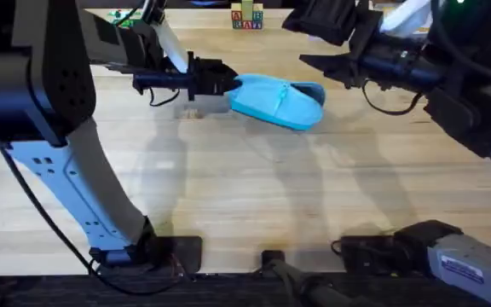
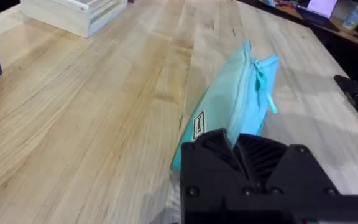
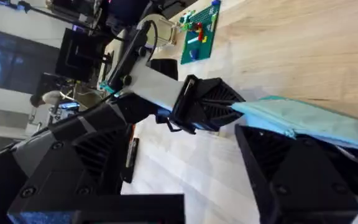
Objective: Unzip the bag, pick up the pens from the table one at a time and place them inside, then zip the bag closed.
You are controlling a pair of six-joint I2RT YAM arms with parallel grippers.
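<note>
Left hand (image 1: 225,83) is clamped tight on the 9 o'clock end of the sky-blue bag (image 1: 277,101), which sits on the worktop (image 1: 254,188) up toward 12 o'clock, while the right hand (image 1: 314,60) hangs by its 3 o'clock end, fingers spread apart, holding nothing.

My two arms are matte black with pale grey link covers, thin black cables trailing along them, and my black ribbed-plastic left gripper (image 2: 238,146) carries small round screws.
</note>
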